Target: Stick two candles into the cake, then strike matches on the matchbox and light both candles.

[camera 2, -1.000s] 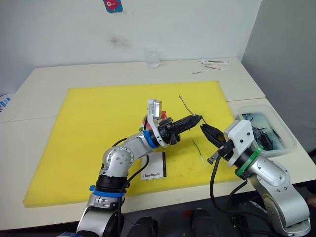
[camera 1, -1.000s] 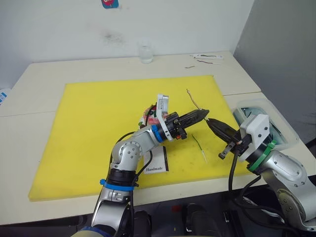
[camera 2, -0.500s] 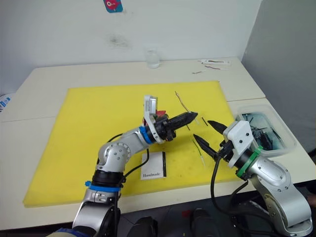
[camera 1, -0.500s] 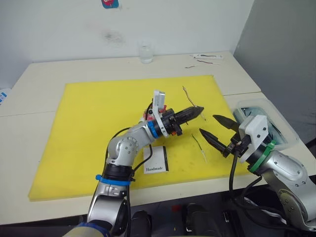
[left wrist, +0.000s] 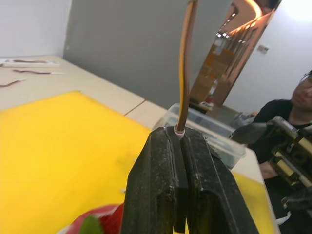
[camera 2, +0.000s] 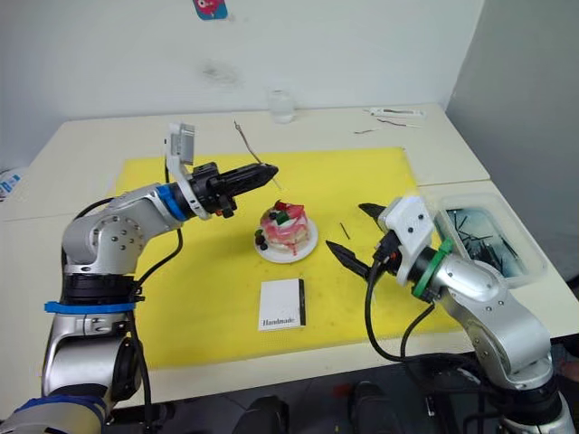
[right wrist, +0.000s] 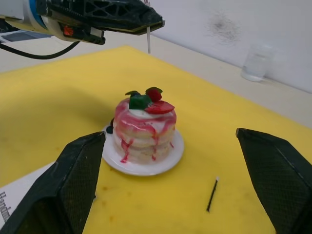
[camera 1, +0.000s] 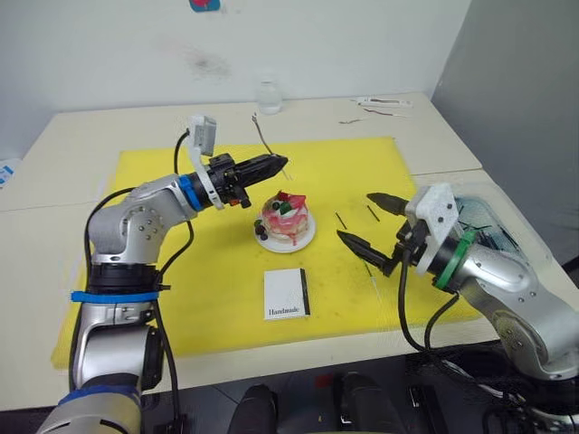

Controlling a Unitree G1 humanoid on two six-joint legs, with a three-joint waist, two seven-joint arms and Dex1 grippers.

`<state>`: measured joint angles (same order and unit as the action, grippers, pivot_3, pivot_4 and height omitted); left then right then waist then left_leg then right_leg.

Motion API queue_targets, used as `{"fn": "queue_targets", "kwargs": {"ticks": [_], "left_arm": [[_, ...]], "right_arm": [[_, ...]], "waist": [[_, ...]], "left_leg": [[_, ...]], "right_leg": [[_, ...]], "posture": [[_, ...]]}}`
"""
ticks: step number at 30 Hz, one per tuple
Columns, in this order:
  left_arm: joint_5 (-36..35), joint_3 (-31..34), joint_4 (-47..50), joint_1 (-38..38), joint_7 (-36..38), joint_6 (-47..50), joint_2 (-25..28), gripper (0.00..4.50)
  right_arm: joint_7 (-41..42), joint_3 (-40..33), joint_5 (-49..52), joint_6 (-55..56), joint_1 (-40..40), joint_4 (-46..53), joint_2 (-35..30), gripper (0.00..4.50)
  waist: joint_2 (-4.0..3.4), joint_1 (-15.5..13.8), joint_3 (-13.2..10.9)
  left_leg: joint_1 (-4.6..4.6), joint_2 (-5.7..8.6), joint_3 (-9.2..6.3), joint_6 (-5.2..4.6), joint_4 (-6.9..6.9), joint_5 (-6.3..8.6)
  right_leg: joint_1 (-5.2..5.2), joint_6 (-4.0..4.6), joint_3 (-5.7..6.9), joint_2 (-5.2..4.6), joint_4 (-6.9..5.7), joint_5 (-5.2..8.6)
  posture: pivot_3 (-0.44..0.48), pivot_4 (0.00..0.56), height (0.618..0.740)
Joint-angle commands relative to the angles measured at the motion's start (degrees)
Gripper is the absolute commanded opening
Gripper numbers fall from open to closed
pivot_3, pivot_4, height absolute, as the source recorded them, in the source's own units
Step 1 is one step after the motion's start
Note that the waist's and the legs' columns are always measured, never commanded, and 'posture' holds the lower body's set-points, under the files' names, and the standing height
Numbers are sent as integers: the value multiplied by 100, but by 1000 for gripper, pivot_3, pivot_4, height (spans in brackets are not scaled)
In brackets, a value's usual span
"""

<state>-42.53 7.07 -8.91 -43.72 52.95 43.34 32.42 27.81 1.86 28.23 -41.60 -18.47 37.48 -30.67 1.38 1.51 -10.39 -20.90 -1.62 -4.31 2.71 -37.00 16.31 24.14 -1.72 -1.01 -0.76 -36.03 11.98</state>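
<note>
Matchbox (camera 1: 287, 294) sits nearest on the yellow mat (camera 1: 163, 271), cake (camera 1: 286, 220) just behind it. Right gripper (camera 1: 373, 221) hovers beside the cake, fingers spread wide, nothing in them, two matches (camera 1: 341, 220) lying close by. Left gripper (camera 1: 280, 163) is clamped tight on one candle (camera 1: 262, 136), up above the cake's far side.

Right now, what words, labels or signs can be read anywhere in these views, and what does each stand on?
"Handmade": small black print on the flat white rectangular matchbox on the yellow mat.
Red-and-blue sticker on the wall: unreadable.
Blue-printed item at the table's left edge: too small to read.
</note>
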Motion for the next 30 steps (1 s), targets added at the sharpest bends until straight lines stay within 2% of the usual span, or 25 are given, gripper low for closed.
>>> {"fn": "queue_targets", "kwargs": {"ticks": [1, 10, 16, 30], "left_arm": [[221, 122, -68, 74, 175, -255, 226, 0], [317, 424, -909, 349, 300, -327, 294, 0], [439, 376, -1084, 451, 692, -530, 396, 0], [374, 617, -2730, -473, 623, 20, 116, 0]], "right_arm": [[-52, 84, -84, 28, -207, -53, 60, 4481], [-144, 470, -419, 96, -433, -283, 276, 4481], [-136, 580, -584, 145, -469, -342, 358, 4481], [-135, 708, -757, 156, -595, -424, 621, 4481]], "waist": [[0, 5, 0], [-1, 23, -1], [-2, 22, -1], [-1, 29, -1]], "left_leg": [[0, 0, 0, 0, 0, 0], [2, -3, -1, 0, 1, 0], [0, -3, -1, 0, 1, 0], [0, -3, -3, -1, 0, 0]], "right_leg": [[0, 0, 0, 0, 2, 0], [2, 0, 2, 1, -3, 0], [3, 0, 3, 0, -3, -1], [2, -1, 5, 1, -7, -1]], "posture": [[0, 150, 740], [0, 150, 740], [0, 150, 740], [0, 150, 740]]}}
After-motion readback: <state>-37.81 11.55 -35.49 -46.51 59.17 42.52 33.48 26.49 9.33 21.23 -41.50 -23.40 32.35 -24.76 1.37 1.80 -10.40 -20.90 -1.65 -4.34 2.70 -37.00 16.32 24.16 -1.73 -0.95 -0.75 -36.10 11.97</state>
